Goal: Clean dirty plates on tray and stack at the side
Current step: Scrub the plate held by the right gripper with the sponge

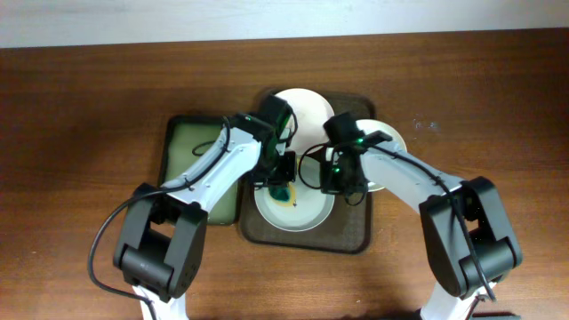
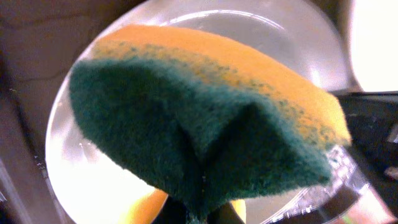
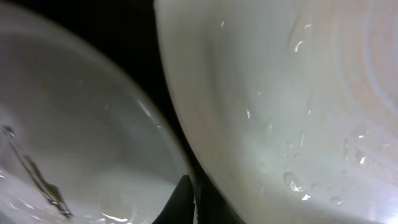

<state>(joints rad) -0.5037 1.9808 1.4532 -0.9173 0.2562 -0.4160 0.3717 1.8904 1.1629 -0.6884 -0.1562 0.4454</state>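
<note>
The dark tray holds three white plates: a far one, a right one and a near one with a small dark smear at its centre. My left gripper is shut on a green and yellow sponge just above the near plate. In the left wrist view the sponge fills the frame over the plate. My right gripper sits at the near plate's right rim. In the right wrist view its finger is pressed against a plate rim, between two wet plates.
A smaller black-rimmed tray with a pale green inside lies against the left side of the dark tray, under my left arm. Brown wooden table lies all round. A white wall strip runs along the far edge.
</note>
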